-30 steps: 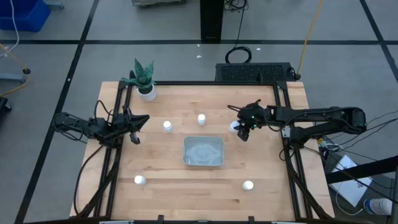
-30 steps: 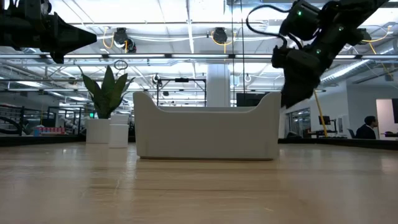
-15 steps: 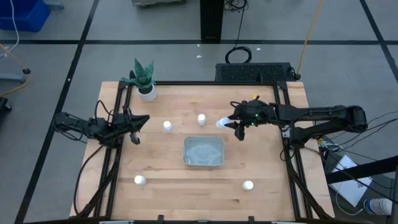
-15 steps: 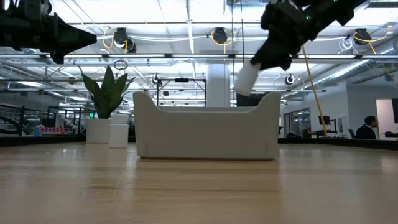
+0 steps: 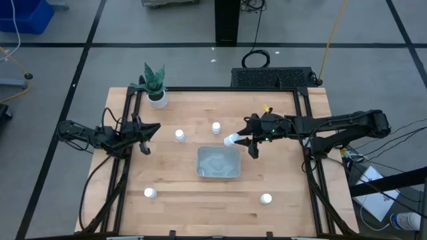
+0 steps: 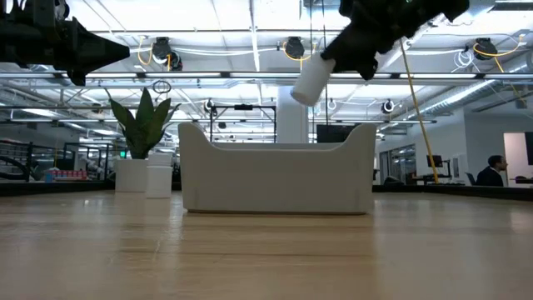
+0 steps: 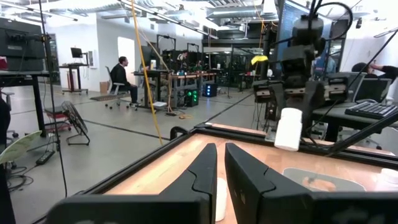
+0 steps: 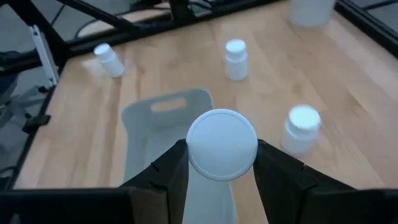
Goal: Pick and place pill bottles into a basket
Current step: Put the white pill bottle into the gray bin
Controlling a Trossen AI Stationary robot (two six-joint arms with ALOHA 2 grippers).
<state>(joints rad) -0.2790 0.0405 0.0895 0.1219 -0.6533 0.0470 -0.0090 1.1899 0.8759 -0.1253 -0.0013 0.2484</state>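
Above the basket's [image 5: 218, 162] far right corner, the right gripper [image 5: 241, 141] clenched a pill bottle [image 5: 230, 140] between its fingers. The bottle's long axis lay tilted, base leading and angled down toward the tray in the low view. Let go from there, it would probably strike the rim or roll off along the table, since it seemed not to be over the tray's middle. The left gripper [image 5: 148, 130], fingers nearly together and empty, waited at the table's left edge.
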